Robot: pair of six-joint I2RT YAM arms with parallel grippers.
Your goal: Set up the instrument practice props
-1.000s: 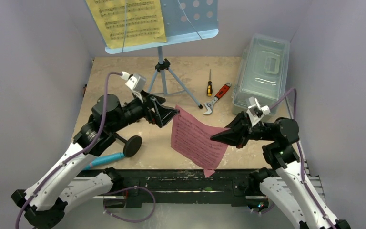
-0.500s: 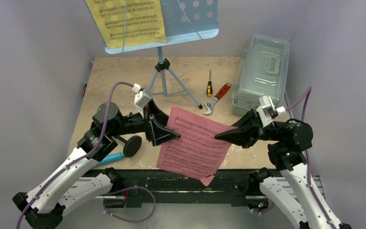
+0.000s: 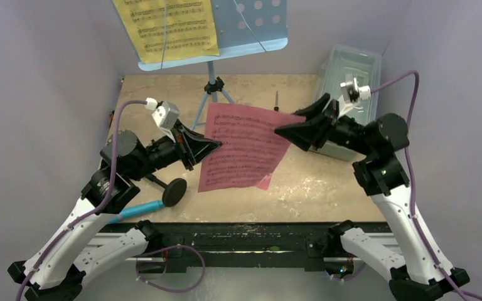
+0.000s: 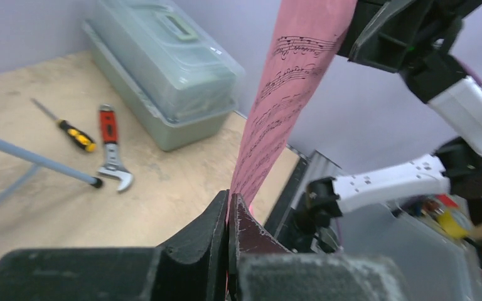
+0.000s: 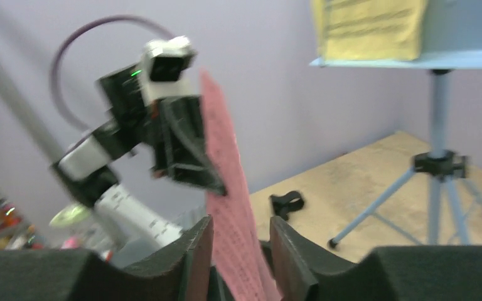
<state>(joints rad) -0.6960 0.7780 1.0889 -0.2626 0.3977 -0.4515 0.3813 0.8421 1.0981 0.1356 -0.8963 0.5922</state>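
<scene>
Nearest the arms, on the left, the blue microphone point(image 3: 142, 209) lies flat on the table point(image 3: 317, 188). Just beside it is the black mic stand point(image 3: 174, 191), tipped over on its round base.

Above mid-table the pink page point(image 3: 241, 147) hangs in the air between both arms, its long axis running near to far and leaning right. The left gripper point(image 3: 212, 145) is pinched tight on the page's left edge. The right gripper point(image 3: 281, 130) is at the far right corner with its fingers a little apart. The page runs through that gap, and I cannot tell whether the fingers actually press it.

The page probably belongs on the music stand point(image 3: 257, 28), which lies farther back and higher than the fingers. A yellow page point(image 3: 166, 25) covers its left half and the right half is bare. The right arm is slightly nearer that bare half.

A screwdriver point(image 3: 276, 100) and a clear box point(image 3: 358, 66) lie at the far right, below the path the page would take.
</scene>
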